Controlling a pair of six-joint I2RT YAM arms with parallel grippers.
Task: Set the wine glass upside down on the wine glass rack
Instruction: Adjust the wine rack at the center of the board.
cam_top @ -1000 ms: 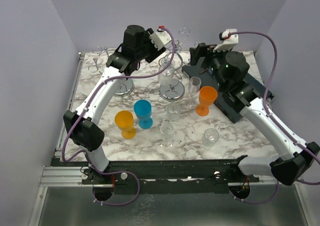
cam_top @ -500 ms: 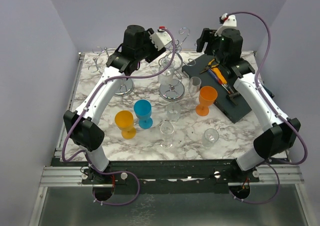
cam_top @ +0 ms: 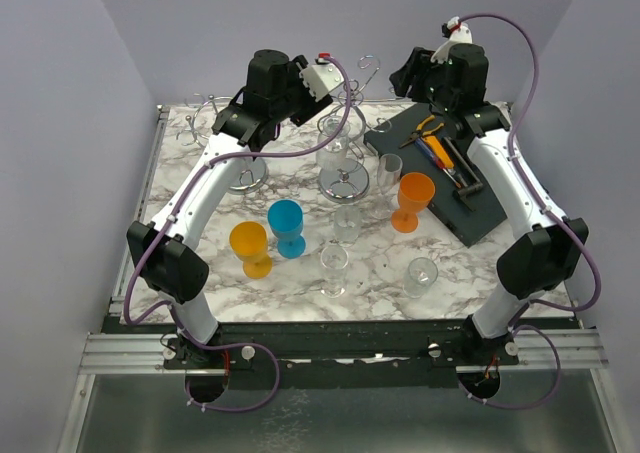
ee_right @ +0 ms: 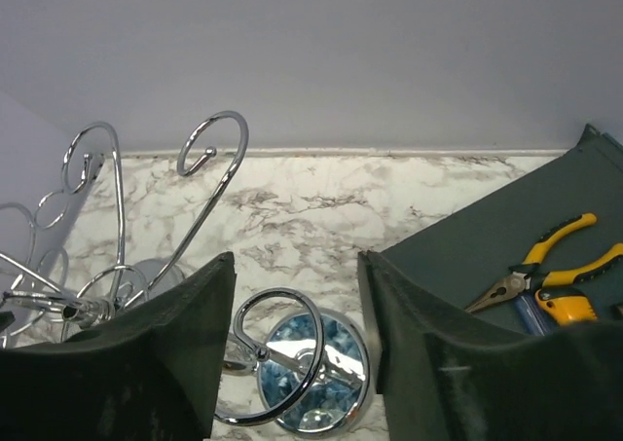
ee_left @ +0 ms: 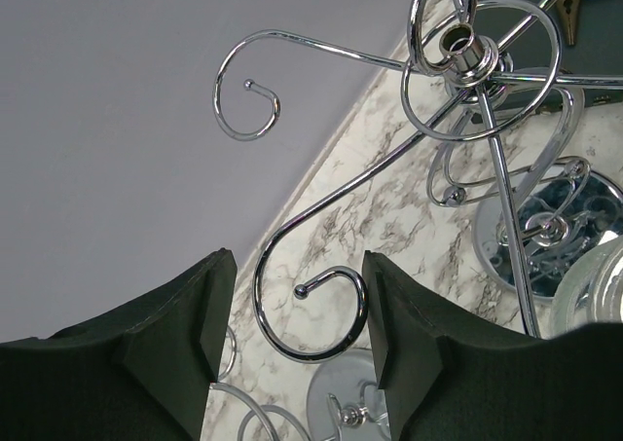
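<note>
The chrome wine glass rack [cam_top: 345, 123] stands at the table's middle back on a round base. A clear glass [cam_top: 335, 151] sits within its arms. My left gripper [cam_top: 335, 85] is open and empty, high beside the rack; in the left wrist view [ee_left: 292, 334] a curled rack hook [ee_left: 311, 314] lies between the fingers, touching neither. My right gripper [cam_top: 405, 78] is open and empty, raised at the back right of the rack; its wrist view [ee_right: 297, 344] shows a rack ring [ee_right: 282, 363] below the jaws. Loose glasses stand on the table.
A blue glass [cam_top: 286, 225], a yellow one [cam_top: 249, 248] and an orange one [cam_top: 414, 200] stand in front, with clear glasses [cam_top: 334, 268] [cam_top: 421, 275] [cam_top: 389, 173] among them. A second chrome rack [cam_top: 245, 173] stands left. A dark tool tray [cam_top: 480, 208] with pliers lies right.
My right arm has lowered and swung back from over the tool tray to the rear of the table, near the rack's top. My left arm has not moved.
</note>
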